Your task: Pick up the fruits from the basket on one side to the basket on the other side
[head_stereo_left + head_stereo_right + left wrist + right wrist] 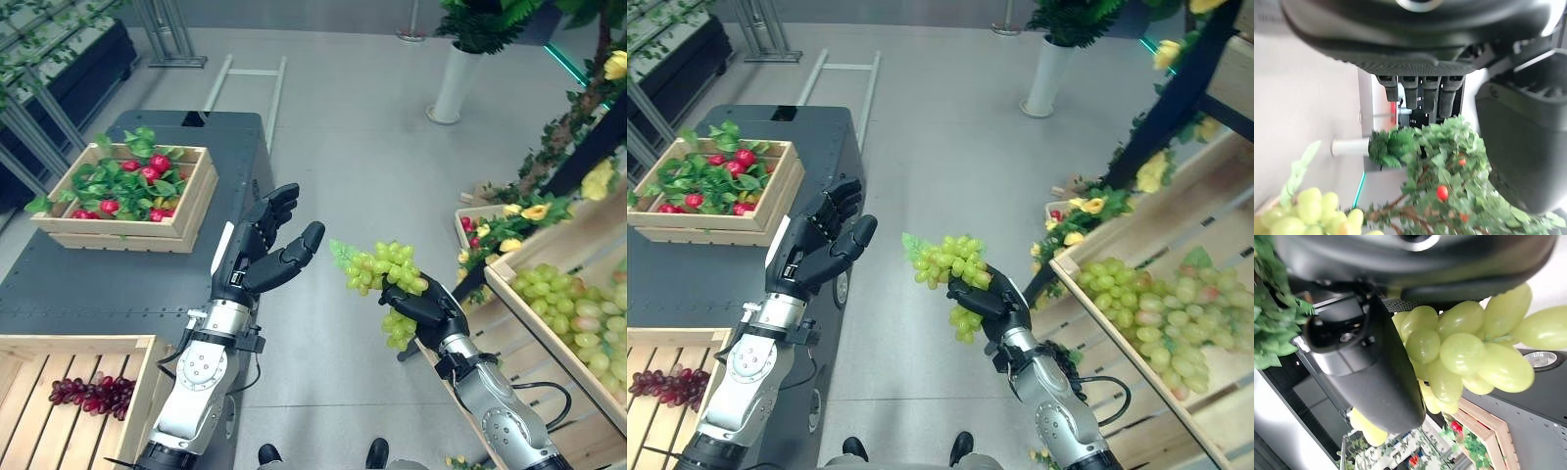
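While the right hand (423,305) grips a bunch of green grapes (384,268) in mid-air over the floor, the left hand (266,245) hovers beside it, fingers relaxed and apart. Near the right arm, a wooden crate (1097,245) holds more green grapes.

Right hand (994,302) closed around a bunch of green grapes (947,258), held over the floor; left hand (815,243) with straight fingers beside it; more green grapes in the right crate (1087,245)
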`<state>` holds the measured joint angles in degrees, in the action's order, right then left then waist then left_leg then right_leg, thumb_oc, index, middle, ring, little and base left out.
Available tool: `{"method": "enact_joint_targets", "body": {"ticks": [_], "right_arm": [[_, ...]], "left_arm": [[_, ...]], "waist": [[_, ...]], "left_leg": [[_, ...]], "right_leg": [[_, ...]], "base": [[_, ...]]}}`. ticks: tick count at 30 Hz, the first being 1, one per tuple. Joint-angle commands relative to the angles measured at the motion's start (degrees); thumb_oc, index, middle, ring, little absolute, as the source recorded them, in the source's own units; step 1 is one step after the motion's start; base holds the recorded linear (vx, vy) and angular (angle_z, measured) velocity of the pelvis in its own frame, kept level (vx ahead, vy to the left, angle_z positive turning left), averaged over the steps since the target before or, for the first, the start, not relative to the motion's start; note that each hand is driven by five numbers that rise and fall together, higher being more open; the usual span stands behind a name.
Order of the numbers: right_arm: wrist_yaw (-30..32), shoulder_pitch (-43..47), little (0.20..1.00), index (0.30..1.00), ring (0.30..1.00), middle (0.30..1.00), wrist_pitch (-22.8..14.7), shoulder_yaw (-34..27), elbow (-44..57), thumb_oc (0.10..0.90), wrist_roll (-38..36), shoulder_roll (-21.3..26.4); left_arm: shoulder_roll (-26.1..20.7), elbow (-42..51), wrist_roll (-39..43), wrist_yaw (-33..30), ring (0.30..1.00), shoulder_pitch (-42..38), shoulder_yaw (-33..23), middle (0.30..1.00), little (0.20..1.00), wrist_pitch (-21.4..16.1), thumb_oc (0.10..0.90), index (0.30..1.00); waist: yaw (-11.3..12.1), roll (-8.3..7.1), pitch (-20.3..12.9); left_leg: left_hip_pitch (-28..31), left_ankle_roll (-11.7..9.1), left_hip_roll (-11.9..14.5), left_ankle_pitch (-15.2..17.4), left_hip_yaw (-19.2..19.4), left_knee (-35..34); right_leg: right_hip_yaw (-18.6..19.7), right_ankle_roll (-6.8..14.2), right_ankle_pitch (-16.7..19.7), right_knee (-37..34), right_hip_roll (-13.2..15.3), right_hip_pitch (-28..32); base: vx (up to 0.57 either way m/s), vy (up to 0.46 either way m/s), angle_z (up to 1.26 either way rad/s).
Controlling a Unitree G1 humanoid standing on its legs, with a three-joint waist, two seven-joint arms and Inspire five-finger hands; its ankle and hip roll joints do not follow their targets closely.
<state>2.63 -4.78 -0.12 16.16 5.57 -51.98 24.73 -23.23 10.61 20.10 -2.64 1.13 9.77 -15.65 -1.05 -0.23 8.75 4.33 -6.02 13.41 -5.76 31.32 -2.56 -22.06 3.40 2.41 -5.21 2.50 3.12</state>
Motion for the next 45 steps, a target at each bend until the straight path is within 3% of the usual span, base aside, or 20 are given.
{"method": "enact_joint_targets", "body": {"ticks": [1, 3, 4, 5, 8, 10, 15, 19, 24, 27, 29, 30, 32, 34, 36, 40, 42, 45], "right_arm": [[-4.8, 6.6, 0.300, 0.300, 0.300, 0.300, -7.7, -3.8, 7.2, 0.400, 0.7, -4.0], [-6.2, 7.2, 0.300, 0.300, 0.300, 0.300, -6.4, -4.2, 6.9, 0.400, -0.3, -3.4], [-6.6, 7.7, 0.300, 0.300, 0.300, 0.300, -4.8, -4.7, 6.9, 0.400, -1.2, -2.8], [-6.7, 7.8, 0.300, 0.300, 0.300, 0.300, -4.5, -4.7, 6.9, 0.400, -1.3, -2.8], [-7.1, 8.8, 0.300, 0.300, 0.300, 0.300, -2.2, -4.9, 6.3, 0.400, -1.6, -3.0], [-6.7, 8.7, 0.300, 0.300, 0.300, 0.300, -1.7, -4.6, 6.3, 0.400, 0.7, -3.9], [-3.8, 7.8, 0.300, 0.300, 0.300, 0.300, -3.2, -5.4, 6.5, 0.400, 1.2, -5.8], [-3.7, 7.0, 0.300, 0.300, 0.300, 0.300, -3.2, -6.3, 6.6, 0.400, 0.1, -6.3], [-3.2, 6.6, 0.300, 0.300, 0.300, 0.300, -4.6, -6.3, 6.0, 0.400, 0.3, -6.6], [-2.3, 6.2, 0.300, 0.300, 0.300, 0.300, -4.7, -6.0, 5.7, 0.400, 1.3, -7.2], [-3.4, 6.1, 0.300, 0.300, 0.300, 0.300, -4.1, -5.6, 5.8, 0.400, 1.5, -7.6], [-4.8, 6.2, 0.300, 0.300, 0.300, 0.300, -3.2, -5.5, 6.1, 0.400, 1.0, -7.3], [-6.0, 6.7, 0.300, 0.300, 0.300, 0.300, -2.8, -5.6, 5.5, 0.400, 0.0, -6.1], [-7.5, 7.7, 0.300, 0.300, 0.300, 0.300, -3.2, -5.0, 4.4, 0.400, 0.0, -4.9], [-8.0, 8.1, 0.300, 0.300, 0.300, 0.300, -3.2, -4.7, 4.0, 0.400, -0.1, -4.4], [-9.3, 8.3, 0.300, 0.300, 0.300, 0.300, -3.4, -3.8, 2.9, 0.400, 1.7, -5.1], [-10.1, 8.5, 0.300, 0.300, 0.300, 0.300, -2.5, -3.1, 3.1, 0.400, 3.0, -5.6], [-10.7, 9.8, 0.300, 0.300, 0.300, 0.300, 0.4, -2.6, 3.3, 0.400, 4.4, -4.7]], "left_arm": [[-2.2, 2.8, 2.4, 0.5, 0.900, -7.4, -1.0, 0.900, 0.900, -9.2, 0.800, 0.900], [-2.1, 3.2, 2.5, 0.0, 0.900, -6.7, -1.7, 0.900, 0.900, -9.4, 0.800, 0.900], [-2.2, 3.6, 3.3, -0.1, 0.900, -6.4, -2.5, 0.900, 0.900, -9.0, 0.800, 0.900], [-2.2, 3.7, 3.3, -0.1, 0.900, -6.5, -2.6, 0.900, 0.900, -9.0, 0.800, 0.900], [-1.7, 3.9, 3.7, -0.4, 0.900, -6.7, -3.8, 0.900, 0.900, -8.6, 0.800, 0.900], [-1.3, 4.3, 3.1, -0.9, 0.900, -6.6, -4.2, 0.900, 0.900, -8.4, 0.800, 0.900], [-0.8, 3.4, 3.7, -2.0, 0.900, -8.4, -2.4, 0.900, 0.900, -7.3, 0.800, 0.900], [-1.4, 3.7, 3.9, 0.3, 0.900, -8.7, -2.0, 0.900, 0.900, -6.6, 0.800, 0.900], [-1.6, 3.5, 4.4, 2.1, 0.900, -9.4, -0.9, 0.900, 0.900, -6.2, 0.800, 0.900], [-1.4, 3.3, 5.3, 3.1, 0.900, -9.7, 0.2, 0.900, 0.900, -5.4, 0.800, 0.900], [-1.5, 3.7, 4.5, 2.7, 0.900, -9.3, 0.1, 0.900, 0.900, -5.1, 0.800, 0.900], [-2.1, 4.0, 4.2, 2.5, 0.900, -8.8, -0.4, 0.900, 0.900, -5.1, 0.800, 0.900], [-3.1, 3.8, 5.2, 2.8, 0.900, -8.6, -1.2, 0.900, 0.900, -5.0, 0.800, 0.900], [-3.7, 3.5, 6.4, 2.5, 0.900, -8.5, -1.3, 0.900, 0.900, -5.5, 0.800, 0.900], [-3.8, 3.2, 6.9, 2.7, 0.900, -8.6, -1.8, 0.900, 0.900, -5.8, 0.800, 0.900], [-3.3, 2.9, 7.0, 2.7, 0.900, -8.7, -2.3, 0.900, 0.900, -5.1, 0.800, 0.900], [-3.0, 2.9, 6.1, 1.4, 0.900, -8.6, -2.1, 0.900, 0.900, -5.2, 0.800, 0.900], [-2.6, 2.7, 5.7, 0.1, 0.900, -8.1, -2.4, 0.900, 0.900, -6.2, 0.800, 0.900]], "waist": [[1.9, -2.49, -2.6], [2.9, -3.10, -2.6], [3.6, -3.44, -3.2], [3.7, -3.47, -3.3], [4.4, -3.25, -4.4], [4.4, -2.63, -4.9], [2.0, -0.82, -5.6], [1.4, -0.52, -4.8], [1.1, -0.47, -4.1], [0.7, -0.69, -3.9], [0.9, -1.07, -3.8], [1.4, -1.21, -3.8], [2.1, -0.61, -4.0], [3.1, 0.40, -3.7], [3.5, 0.66, -3.8], [4.5, -0.08, -4.5], [4.9, -0.65, -5.3], [5.0, -1.20, -6.2]], "left_leg": [[-7.3, -0.1, -5.8, 0.4, -10.6, -1.2], [-7.8, 0.9, -7.7, 2.0, -18.9, 1.3], [-8.2, 1.2, -9.7, 4.0, -25.4, 3.9], [-8.4, 1.3, -9.8, 4.1, -25.9, 4.1], [-7.7, 1.9, -13.2, 7.3, -33.2, 7.0], [-6.2, 2.3, -14.0, 7.8, -34.9, 5.8], [-0.8, 3.7, -13.9, 8.1, -32.0, 0.4], [0.7, 5.5, -15.4, 9.1, -31.4, -0.2], [0.8, 7.3, -16.9, 10.1, -30.4, 0.3], [1.1, 8.2, -18.0, 10.8, -29.0, 0.0], [1.7, 8.2, -18.5, 11.1, -26.9, -0.9], [2.2, 8.1, -18.3, 11.2, -24.5, -2.2], [1.6, 8.4, -17.8, 10.6, -22.7, -2.4], [0.7, 9.1, -17.3, 9.7, -21.3, -2.1], [0.4, 9.2, -16.9, 9.6, -20.4, -2.0], [0.3, 8.2, -16.4, 9.2, -19.3, -2.3], [0.5, 7.4, -15.9, 9.2, -18.6, -2.4], [1.0, 6.1, -14.3, 8.9, -16.7, -2.4]], "right_leg": [[3.3, 1.7, -3.1, 0.2, 1.1, 3.3], [7.6, 1.0, -2.5, 0.2, 1.0, 2.3], [11.4, 0.7, -2.4, 0.2, 1.0, 1.8], [11.7, 0.7, -2.3, 0.2, 1.0, 1.6], [16.9, 0.9, -2.2, 0.2, 1.2, 1.3], [18.7, 1.3, -2.2, 0.2, 1.2, 1.6], [18.9, 3.7, -1.6, 0.2, 3.1, 1.6], [18.6, 6.3, -0.7, 3.5, 6.4, -0.7], [18.5, 7.6, 0.3, 7.2, 9.0, -3.9], [18.3, 8.1, 3.5, 7.6, 10.8, -5.9], [15.6, 9.0, 7.0, 7.1, 12.2, -7.5], [12.2, 9.7, 8.5, 8.3, 12.8, -9.0], [9.0, 9.2, 5.6, 13.3, 11.6, -9.4], [6.9, 7.2, 1.1, 24.1, 11.1, -9.3], [6.1, 6.4, 0.2, 26.6, 11.4, -8.9], [3.7, 6.2, -0.5, 20.2, 13.1, -4.5], [2.7, 6.6, 0.3, 13.6, 14.0, -1.2], [2.0, 7.2, -0.5, 5.7, 12.3, 2.0]], "base": [[-0.07, -0.044, -0.31], [-0.05, 0.001, -0.77], [0.01, 0.036, -0.89], [0.02, 0.069, -0.73], [0.05, 0.151, -0.57], [0.06, 0.285, -1.14], [0.05, 0.300, -0.94], [-0.01, 0.335, -0.16], [-0.02, 0.264, -0.12], [-0.01, 0.226, -0.21], [-0.05, 0.131, -0.38], [-0.09, 0.116, -0.67], [-0.09, 0.098, -0.86], [-0.09, 0.062, -0.92], [-0.07, -0.011, -0.62], [-0.04, -0.143, -0.45], [-0.01, -0.218, -0.63], [0.00, -0.287, -0.42]]}}
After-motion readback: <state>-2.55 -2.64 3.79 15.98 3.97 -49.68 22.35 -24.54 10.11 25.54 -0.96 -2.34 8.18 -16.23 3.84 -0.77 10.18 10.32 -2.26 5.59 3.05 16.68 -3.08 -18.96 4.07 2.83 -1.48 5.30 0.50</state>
